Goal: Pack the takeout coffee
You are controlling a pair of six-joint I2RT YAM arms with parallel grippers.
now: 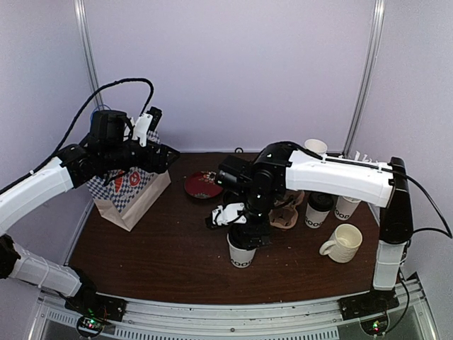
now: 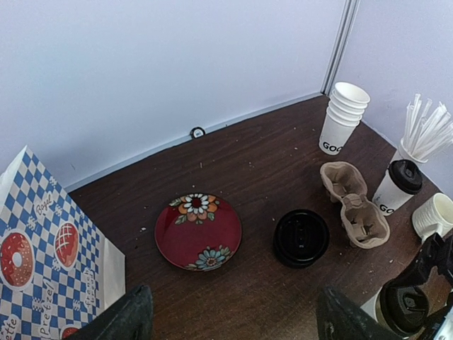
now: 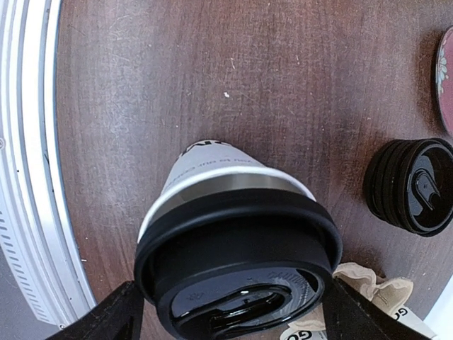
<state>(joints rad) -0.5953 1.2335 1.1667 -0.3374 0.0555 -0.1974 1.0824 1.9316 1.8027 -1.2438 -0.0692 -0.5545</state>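
The cup, its lid tilted and not yet seated, fills the right wrist view, upright near the front edge of the bench (image 1: pixel 163 248), with the right tool (image 3: pixel 233 315) open, its fingers (image 3: pixel 106 315) straddling the black lid (image 3: pixel 241 262) without gripping. Best, I judge, to set the lid level and press it down onto the cup's rim before carrying the cup to the pulp carrier (image 1: pixel 287 216) just behind; the left tool (image 2: pixel 233 319) hangs open, empty

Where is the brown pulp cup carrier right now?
The carrier lies empty at the right of the left wrist view, on the table between the stack of black lids and a lidded cup.
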